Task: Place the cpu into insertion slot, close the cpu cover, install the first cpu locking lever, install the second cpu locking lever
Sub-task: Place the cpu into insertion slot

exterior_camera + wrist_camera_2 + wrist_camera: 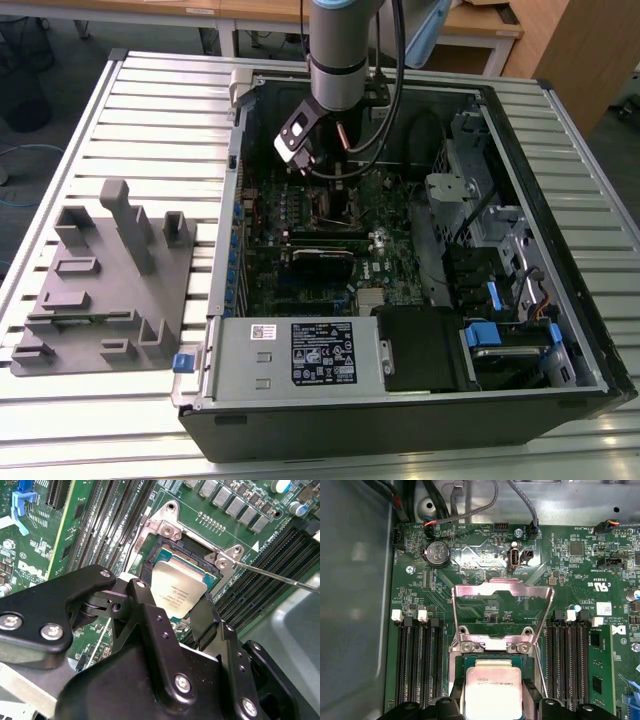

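the gripper is clamped on the chip, holding it just over the socket, toward 11 o'clock of the case's middle in the exterior view. the cover stands open. placing seems in hand; seating it likely calls for a level, square descent.

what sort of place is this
Probably a robotics lab or workshop: an open computer case lies on a slatted metal table, a robot arm reaches into it holding the cpu, and wooden desks stand behind.
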